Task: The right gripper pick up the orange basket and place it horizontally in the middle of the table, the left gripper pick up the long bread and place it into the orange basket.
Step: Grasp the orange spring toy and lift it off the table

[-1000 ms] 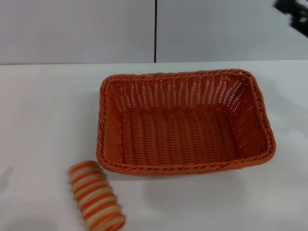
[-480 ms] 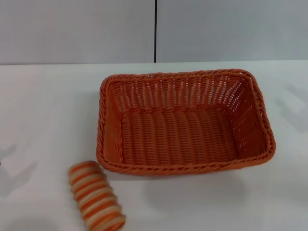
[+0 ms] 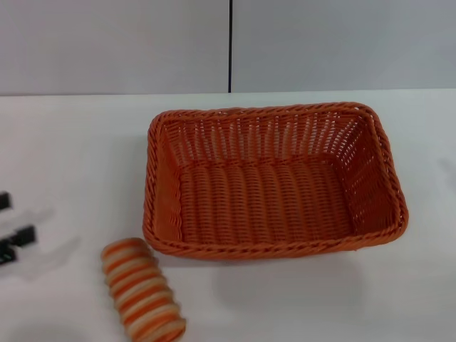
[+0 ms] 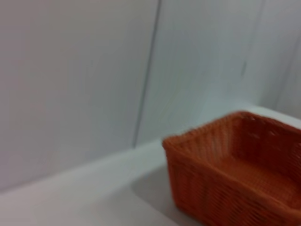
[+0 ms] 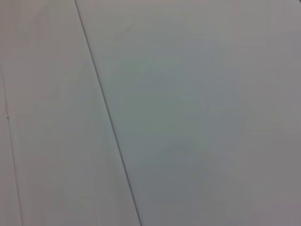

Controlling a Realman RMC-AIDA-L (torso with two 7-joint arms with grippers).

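The orange basket (image 3: 274, 179) lies lengthwise across the middle of the white table (image 3: 71, 142), empty inside. One corner of the basket (image 4: 235, 174) also shows in the left wrist view. The long bread (image 3: 142, 290) lies on the table in front of the basket's left corner, striped side up. At the left edge of the head view my left gripper (image 3: 8, 221) reaches in, open, its two black fingertips (image 3: 20, 237) apart with nothing between them. It sits to the left of the bread and a little farther back, not touching it. The right gripper is out of view.
A grey wall with a dark vertical seam (image 3: 230, 46) runs behind the table's far edge. The right wrist view shows only that wall and its seam (image 5: 108, 117). Bare tabletop lies left, right and in front of the basket.
The right gripper, seen at the top right a second ago, has left the head view. The left gripper has come in at the left edge. Basket and bread have not moved.
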